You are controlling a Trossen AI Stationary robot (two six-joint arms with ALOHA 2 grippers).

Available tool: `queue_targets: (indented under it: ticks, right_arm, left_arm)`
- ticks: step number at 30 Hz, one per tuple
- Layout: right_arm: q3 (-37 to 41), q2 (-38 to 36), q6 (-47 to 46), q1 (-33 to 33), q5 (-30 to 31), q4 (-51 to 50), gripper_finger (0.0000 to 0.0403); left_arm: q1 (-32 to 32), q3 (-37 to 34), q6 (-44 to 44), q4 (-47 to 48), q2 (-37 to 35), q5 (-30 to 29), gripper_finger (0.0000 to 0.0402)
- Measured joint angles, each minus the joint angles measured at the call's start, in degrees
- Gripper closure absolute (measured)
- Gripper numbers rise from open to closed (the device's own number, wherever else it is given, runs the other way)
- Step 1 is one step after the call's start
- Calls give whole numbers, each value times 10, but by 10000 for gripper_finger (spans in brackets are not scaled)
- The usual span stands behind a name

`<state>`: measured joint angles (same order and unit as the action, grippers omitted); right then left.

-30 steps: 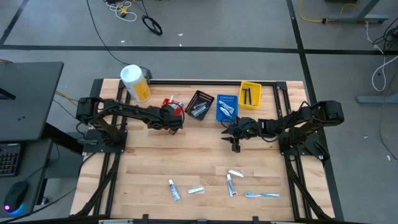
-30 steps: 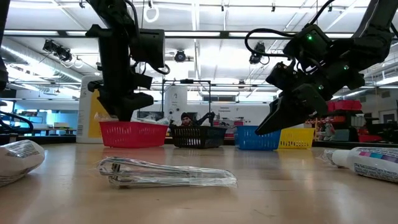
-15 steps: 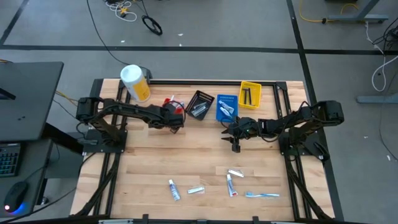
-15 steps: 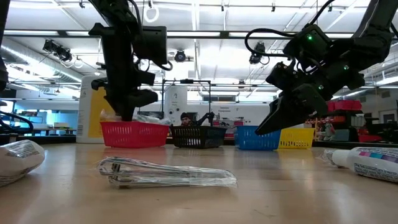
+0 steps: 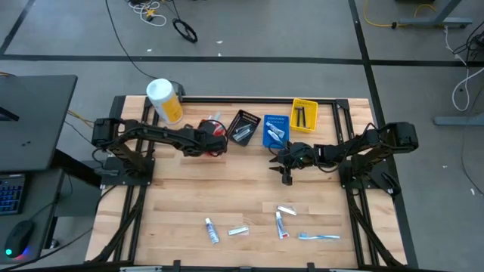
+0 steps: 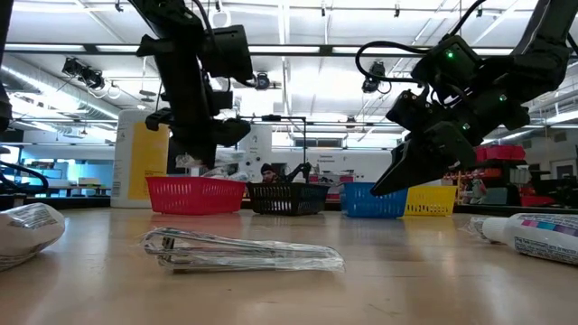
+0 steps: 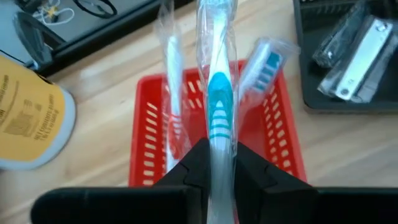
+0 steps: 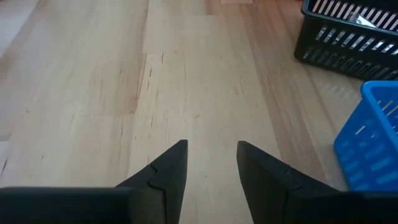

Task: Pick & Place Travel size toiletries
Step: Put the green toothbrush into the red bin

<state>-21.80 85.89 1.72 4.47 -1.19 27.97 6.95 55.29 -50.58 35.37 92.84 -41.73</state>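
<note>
while hanging just over the red bin (image 7: 146, 134) at the far edge of the desk (image 5: 189, 193), clamped tight on a toothbrush (image 7: 219, 102) by the left tool (image 7: 217, 158), both dark fingers pressed to the handle through its clear crinkly wrapper; held lengthwise, brush end out past the fingertips and over the bin, probably so as to slide in beside the two wrapped brushes (image 7: 171, 62) already leaning there. slim white handle with light blue ribbed grip bands, glossy film around it, likely slippery, hence the firm pinch on the handle. bin of thin red plastic lattice, open-topped, shallow enough to let long things stick out. next along the far edge, a black bin (image 5: 243, 126), a blue bin (image 5: 275, 130) and a yellow bin (image 5: 304, 115), same slotted make, seemingly one per kind of item. right tool (image 8: 211, 158) parked open and empty above bare pale wood planks near the blue bin, waiting. left to fetch at the near edge: small soft tubes (image 5: 211, 230) in white and blue and one blue toothbrush (image 5: 318, 237), lying flat and apart
</note>
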Motion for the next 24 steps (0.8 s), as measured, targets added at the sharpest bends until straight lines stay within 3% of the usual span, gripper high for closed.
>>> queue_targets:
  ticks: [15,24]
  right_arm:
    - [0,0,0,0,0,-6,253]
    - [0,0,0,0,0,-5,253]
  left_arm:
    - [1,-1,2,-3,1,-19,355]
    - [2,-1,15,-17,70,2,342]
